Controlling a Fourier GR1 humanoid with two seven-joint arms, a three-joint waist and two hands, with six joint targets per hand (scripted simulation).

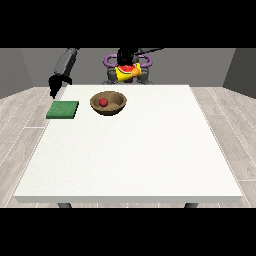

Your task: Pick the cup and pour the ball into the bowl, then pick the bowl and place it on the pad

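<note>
- Sitting on the white table [130, 150] toward its far left part, the brown wooden bowl [108, 104] stood upright and held the small red ball [103, 102] on its inner floor, a little left of centre.
- Just left of the bowl, apart from it, lay the flat green square pad [63, 110] with nothing on it.
- Beyond the table's far edge, a yellow cup [126, 71] with a red print on its outside was held up, tipped on its side, in front of the robot's chest; the hand holding it [126, 59] was dark and overlapped the torso, so its fingers could not be made out.
- At the view's left, the other hand [55, 85] hung over the table's far corner above the pad, fingers pointing down; whether they were spread or curled could not be told.
</note>
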